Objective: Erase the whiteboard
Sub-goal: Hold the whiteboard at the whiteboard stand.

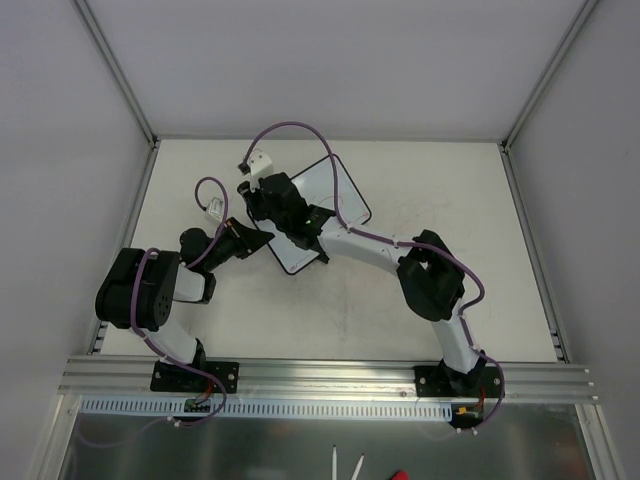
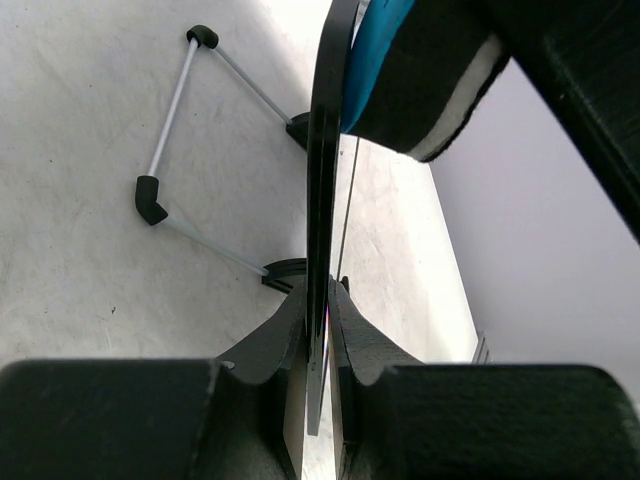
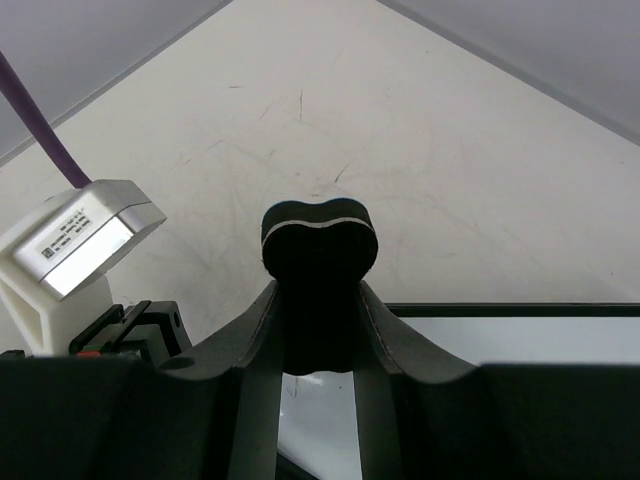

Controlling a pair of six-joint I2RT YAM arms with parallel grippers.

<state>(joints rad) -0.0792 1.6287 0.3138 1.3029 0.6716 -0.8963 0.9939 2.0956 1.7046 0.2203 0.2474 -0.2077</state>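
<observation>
Currently the white table [image 1: 450,250] is carrying everything, and the whiteboard [image 1: 352,200] is sitting left of its centre, toward the far side, turned at an angle to the table edges. Much of its left half is lying under the right arm, and the parts that are showing are looking clean, with no marks that I can make out.

Both arms are reaching inward and meeting over the board. The left gripper [image 1: 262,240] is pinching the board's near-left edge, jaws narrow and clamped on the thin black rim, which the wrist view is showing edge-on. The right gripper [image 3: 318,300] is hovering over the board's left part, jaws drawn in around the black bone-shaped eraser [image 3: 318,240] at its waist. Whether the felt is touching the surface I cannot tell. Behind the board a thin wire stand [image 2: 165,130] with black tips is resting on the table.

Several things are threatening to go wrong, by my judgement. Since the board is being held by one edge only, a hard press or a long stroke far from that grip is likely to twist it out of the left fingers. Too little pressure is going to leave ink behind. With the two wrists working so close together, a wide sweep to the left is risking a knock between them, and the purple cable [image 1: 335,190] draping over the board is liable to snag.
</observation>
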